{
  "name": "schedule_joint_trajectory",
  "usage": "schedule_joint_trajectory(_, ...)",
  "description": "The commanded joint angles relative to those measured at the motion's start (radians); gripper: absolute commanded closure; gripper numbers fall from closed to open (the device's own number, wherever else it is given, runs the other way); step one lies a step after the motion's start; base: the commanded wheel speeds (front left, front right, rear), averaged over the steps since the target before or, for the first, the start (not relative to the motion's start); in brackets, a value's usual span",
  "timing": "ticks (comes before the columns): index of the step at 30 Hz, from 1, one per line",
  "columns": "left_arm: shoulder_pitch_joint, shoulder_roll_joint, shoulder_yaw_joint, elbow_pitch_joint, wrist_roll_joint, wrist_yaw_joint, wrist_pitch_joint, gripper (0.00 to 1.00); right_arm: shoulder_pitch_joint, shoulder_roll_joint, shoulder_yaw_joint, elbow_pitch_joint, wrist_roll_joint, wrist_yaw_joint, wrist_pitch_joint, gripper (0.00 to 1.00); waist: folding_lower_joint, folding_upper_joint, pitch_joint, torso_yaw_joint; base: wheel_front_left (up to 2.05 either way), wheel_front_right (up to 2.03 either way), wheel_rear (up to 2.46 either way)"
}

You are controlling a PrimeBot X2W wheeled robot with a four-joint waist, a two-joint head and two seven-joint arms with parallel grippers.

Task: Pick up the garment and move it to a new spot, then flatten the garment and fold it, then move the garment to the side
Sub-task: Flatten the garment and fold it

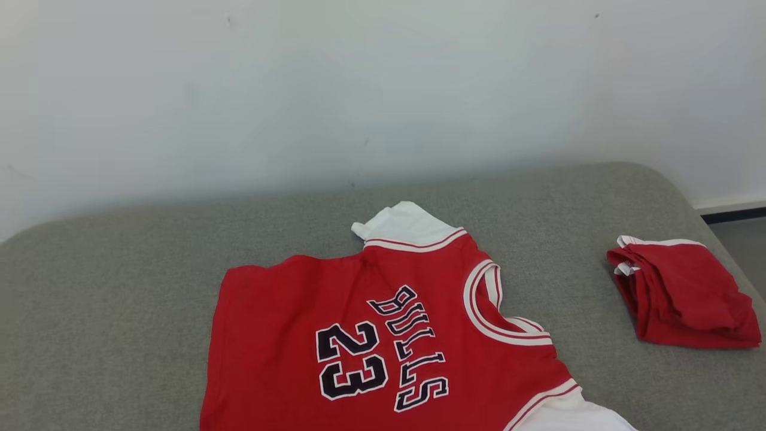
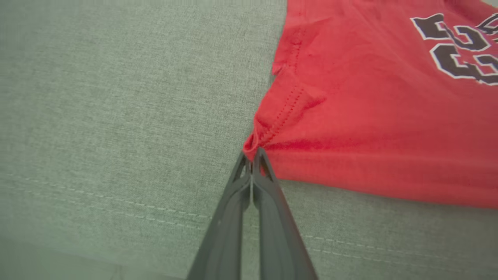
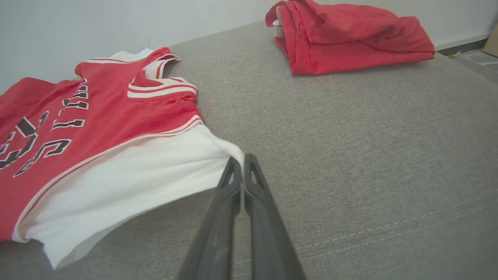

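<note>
Status: jersey (image 1: 383, 335) is spread number side up on the grey cushion (image 1: 119, 287), from centre down to 6 o'clock in the head view, with its lower part cut off by the frame edge.

The left gripper (image 2: 253, 157) is clenched on the red hem corner (image 2: 255, 140). Cloth is bunched at the tips and the body runs off toward 1–3 o'clock. The right gripper (image 3: 242, 165) is closed on the edge of the white sleeve (image 3: 155, 171), with the cloth spread toward 9–10 o'clock.

The fabric is judged light, soft and limp. No shape will be held, so sag and drag on the weave are expected. Stitched hems and corners are judged the best holds.

A folded red garment (image 1: 682, 296) lies at 3 o'clock, well apart. How many layers are pinched cannot be told.
</note>
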Motion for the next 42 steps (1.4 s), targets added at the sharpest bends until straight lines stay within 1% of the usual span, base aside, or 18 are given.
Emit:
schedule_joint_trajectory(1, 0.016, 0.012, 0.004, -0.007, -0.006, 0.011, -0.003, 1.00, 0.016, -0.001, -0.015, -0.014, -0.002, -0.005, -0.006, 1.00, 0.0004, 0.0002, -0.029, 0.023, 0.00, 0.00, 0.00)
schedule_joint_trajectory(4, 0.009, 0.012, 0.003, -0.032, 0.008, 0.008, -0.003, 1.00, 0.010, 0.004, -0.013, -0.065, -0.015, -0.005, -0.006, 1.00, 0.0004, 0.0002, -0.018, 0.031, 0.00, 0.00, 0.00)
schedule_joint_trajectory(7, -0.038, 0.011, 0.021, -0.085, 0.031, -0.008, -0.003, 1.00, -0.023, 0.016, -0.008, -0.125, -0.029, -0.005, -0.005, 1.00, 0.0004, 0.0002, 0.007, 0.035, 0.00, 0.00, 0.00)
schedule_joint_trajectory(10, -0.087, 0.010, 0.035, -0.140, 0.051, -0.019, -0.003, 1.00, -0.084, 0.030, 0.002, -0.167, -0.026, -0.004, -0.005, 1.00, 0.0004, 0.0002, 0.039, 0.038, 0.00, 0.00, 0.00)
schedule_joint_trajectory(13, -0.152, 0.009, 0.033, -0.178, 0.080, -0.031, -0.003, 1.00, -0.164, 0.032, 0.028, -0.176, -0.029, -0.004, -0.005, 1.00, 0.0004, 0.0002, 0.073, 0.043, 0.00, 0.00, 0.00)
schedule_joint_trajectory(15, -0.195, 0.008, 0.020, -0.182, 0.110, -0.041, -0.003, 1.00, -0.222, 0.028, 0.040, -0.156, -0.037, -0.004, -0.005, 1.00, 0.0004, 0.0002, 0.094, 0.047, 0.00, 0.00, 0.00)
schedule_joint_trajectory(18, -0.264, 0.009, 0.002, -0.147, 0.142, -0.054, -0.003, 1.00, -0.306, 0.022, 0.047, -0.093, -0.058, -0.004, -0.005, 1.00, 0.0004, 0.0002, 0.130, 0.056, 0.00, 0.00, 0.00)
schedule_joint_trajectory(19, -0.264, 0.009, 0.002, -0.147, 0.142, -0.054, -0.003, 1.00, -0.306, 0.022, 0.047, -0.093, -0.058, -0.004, -0.005, 1.00, 0.0004, 0.0002, 0.130, 0.056, 0.00, 0.00, 0.00)
schedule_joint_trajectory(22, -0.337, 0.007, -0.029, -0.089, 0.182, -0.071, -0.003, 1.00, -0.393, 0.015, 0.048, -0.029, -0.091, -0.004, -0.005, 1.00, 0.0004, 0.0002, 0.175, 0.068, 0.00, 0.00, 0.00)
schedule_joint_trajectory(28, -0.447, 0.009, -0.029, -0.035, 0.216, -0.050, -0.003, 1.00, -0.506, 0.013, 0.032, 0.053, -0.119, -0.004, -0.005, 1.00, 0.0004, 0.0002, 0.240, 0.084, 0.00, 0.00, 0.00)
schedule_joint_trajectory(34, -0.497, 0.008, -0.023, -0.010, 0.215, -0.032, -0.003, 1.00, -0.565, 0.015, 0.028, 0.100, -0.135, -0.004, -0.005, 1.00, 0.0004, 0.0002, 0.279, 0.092, 0.00, 0.00, 0.00)
schedule_joint_trajectory(36, -0.507, 0.008, -0.028, -0.006, 0.214, -0.031, -0.003, 1.00, -0.580, 0.018, 0.023, 0.113, -0.140, -0.004, -0.005, 1.00, 0.0004, 0.0002, 0.289, 0.094, 0.00, 0.00, 0.00)
schedule_joint_trajectory(39, -0.515, 0.008, -0.046, 0.029, 0.192, -0.041, -0.003, 1.00, -0.597, 0.030, 0.010, 0.138, -0.142, -0.004, -0.005, 1.00, 0.0004, 0.0002, 0.303, 0.096, 0.00, 0.00, 0.00)
schedule_joint_trajectory(40, -0.520, 0.009, -0.046, 0.042, 0.181, -0.038, -0.003, 0.85, -0.600, 0.034, 0.008, 0.155, -0.141, -0.004, -0.005, 0.98, 0.0004, 0.0002, 0.305, 0.098, 0.00, 0.00, 0.00)
schedule_joint_trajectory(41, -0.529, 0.009, -0.050, 0.037, 0.182, -0.034, -0.003, 0.29, -0.609, 0.035, 0.005, 0.154, -0.144, -0.004, -0.005, 0.65, 0.0004, 0.0002, 0.308, 0.099, 0.00, 0.00, 0.00)
schedule_joint_trajectory(42, -0.534, 0.008, -0.052, 0.031, 0.179, -0.031, -0.003, 0.00, -0.617, 0.036, 0.001, 0.153, -0.148, -0.004, -0.005, 0.00, 0.0004, 0.0002, 0.311, 0.100, 0.00, 0.00, 0.00)
